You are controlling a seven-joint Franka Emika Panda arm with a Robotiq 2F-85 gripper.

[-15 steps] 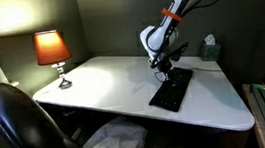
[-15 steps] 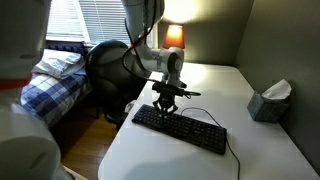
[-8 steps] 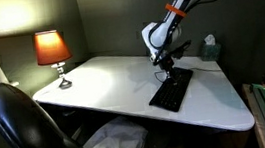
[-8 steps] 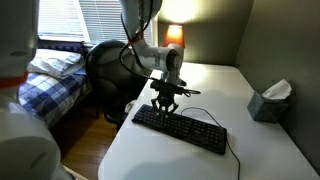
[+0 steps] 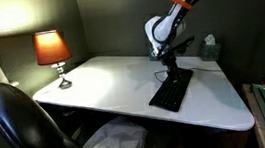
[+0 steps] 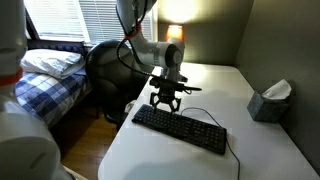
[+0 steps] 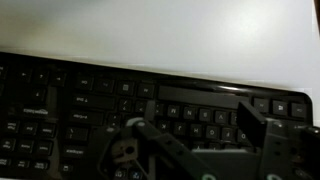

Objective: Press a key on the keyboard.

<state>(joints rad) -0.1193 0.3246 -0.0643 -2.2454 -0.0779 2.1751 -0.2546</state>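
Note:
The black keyboard (image 5: 172,90) lies on the white table (image 5: 103,82), near its right side in an exterior view. From the opposite side the keyboard (image 6: 185,128) runs across the table's near part. My gripper (image 5: 164,63) hangs a little above the keyboard's end, fingers pointing down, also in the exterior view from the bed side (image 6: 165,100). In the wrist view the keyboard (image 7: 100,100) fills the lower part of the frame and my gripper (image 7: 192,117) is open, its two fingers spread above the key rows with nothing between them.
A lit lamp (image 5: 51,51) stands at the table's far corner. A tissue box (image 6: 268,100) sits near the wall. A black office chair (image 5: 17,122) stands at the table's edge, and a bed (image 6: 50,80) lies beyond it.
My gripper has risen off the keys and its jaws have spread from shut to open. The keyboard has not moved.

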